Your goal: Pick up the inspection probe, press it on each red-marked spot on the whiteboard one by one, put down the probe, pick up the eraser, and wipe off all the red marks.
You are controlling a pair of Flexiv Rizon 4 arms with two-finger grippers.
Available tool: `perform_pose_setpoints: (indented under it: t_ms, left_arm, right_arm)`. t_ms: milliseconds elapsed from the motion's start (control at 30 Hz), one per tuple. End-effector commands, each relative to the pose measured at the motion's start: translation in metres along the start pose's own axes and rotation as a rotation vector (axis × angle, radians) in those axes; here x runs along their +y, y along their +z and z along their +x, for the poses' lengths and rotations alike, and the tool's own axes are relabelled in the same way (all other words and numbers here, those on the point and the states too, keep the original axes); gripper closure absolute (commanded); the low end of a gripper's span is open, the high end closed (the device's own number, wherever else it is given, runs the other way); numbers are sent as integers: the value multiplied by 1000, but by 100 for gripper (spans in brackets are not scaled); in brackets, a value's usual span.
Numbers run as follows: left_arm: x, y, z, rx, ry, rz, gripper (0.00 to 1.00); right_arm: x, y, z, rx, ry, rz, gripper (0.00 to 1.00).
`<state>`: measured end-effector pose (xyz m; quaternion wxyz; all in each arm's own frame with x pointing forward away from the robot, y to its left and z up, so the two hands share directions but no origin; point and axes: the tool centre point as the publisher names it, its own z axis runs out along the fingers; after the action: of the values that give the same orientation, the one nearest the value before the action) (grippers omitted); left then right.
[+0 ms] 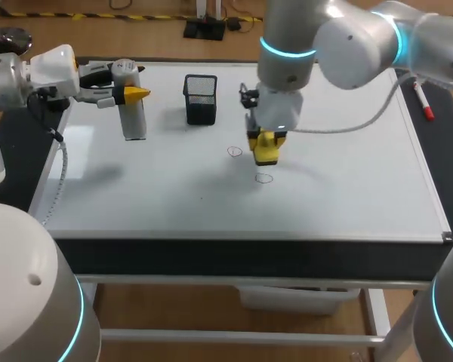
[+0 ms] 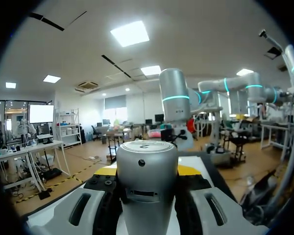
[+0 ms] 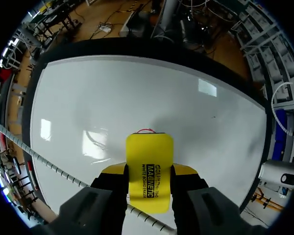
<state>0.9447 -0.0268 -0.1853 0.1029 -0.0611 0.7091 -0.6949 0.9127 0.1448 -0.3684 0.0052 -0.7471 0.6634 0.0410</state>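
The eraser (image 1: 265, 153) is held by the right gripper (image 1: 266, 142) over the middle of the whiteboard (image 1: 347, 188). One mark (image 1: 235, 151) lies just left of it, a second mark (image 1: 264, 179) just in front. The mesh holder (image 1: 201, 98) stands behind-left; further left, the probe (image 1: 134, 124) is held in the left gripper (image 1: 136, 94).

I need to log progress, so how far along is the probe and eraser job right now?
Eraser pickup looks done: the right claw holds the yellow eraser at the whiteboard. The left claw grips the probe, not set down. Two marks are left to wipe.
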Motion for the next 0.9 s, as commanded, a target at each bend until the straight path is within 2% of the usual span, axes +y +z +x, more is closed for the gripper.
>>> perform_pose_setpoints:
  t_ms: [33,467,900]
  left_arm:
    - [-1,0,0,1,0,0,100]
    - [-1,0,0,1,0,0,100]
    - [-1,0,0,1,0,0,100]
  right_arm:
    - [-10,11,-24,47,-14,-24,100]
    - [-28,32,-65,62,-59,-44,100]
    - [-33,46,-66,70,-63,-41,100]
